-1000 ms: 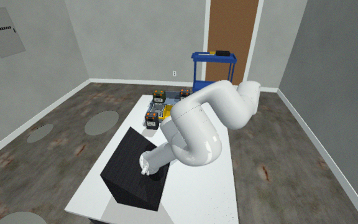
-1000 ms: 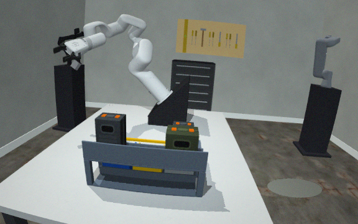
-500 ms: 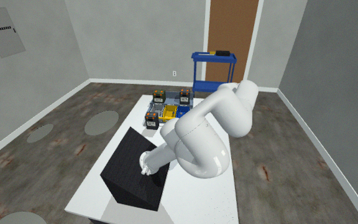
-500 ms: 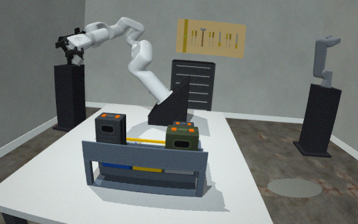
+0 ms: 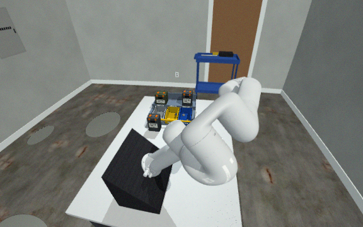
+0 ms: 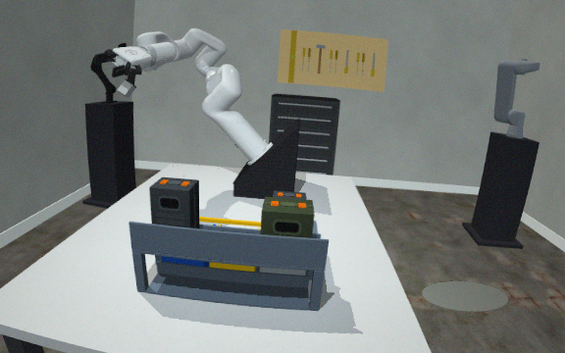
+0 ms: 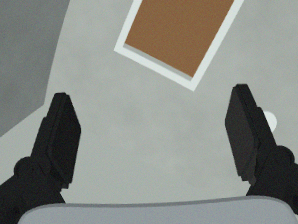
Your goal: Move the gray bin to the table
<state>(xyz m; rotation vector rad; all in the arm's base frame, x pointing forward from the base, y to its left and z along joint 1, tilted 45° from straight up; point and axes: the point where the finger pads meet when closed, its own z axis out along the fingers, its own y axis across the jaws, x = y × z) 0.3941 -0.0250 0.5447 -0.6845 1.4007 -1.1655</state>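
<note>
Gray bin (image 5: 160, 109) sits in the shelf (image 6: 229, 245) on the desk (image 6: 67, 294), beside the yellow bin (image 5: 172, 113). High above and well beyond the shelf, the hand (image 6: 118, 74) hangs with fingers spread wide apart, holding and touching nothing.

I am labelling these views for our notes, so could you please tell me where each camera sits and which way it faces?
Top: high behind the white arm, looking along the white table toward the brown door.
Exterior: beyond the table's far end, facing the back of the gray shelf and the arm's black wedge base.
Wrist: on the raised open gripper, black fingers framing wall and door.
Top and wrist share the door.
</note>
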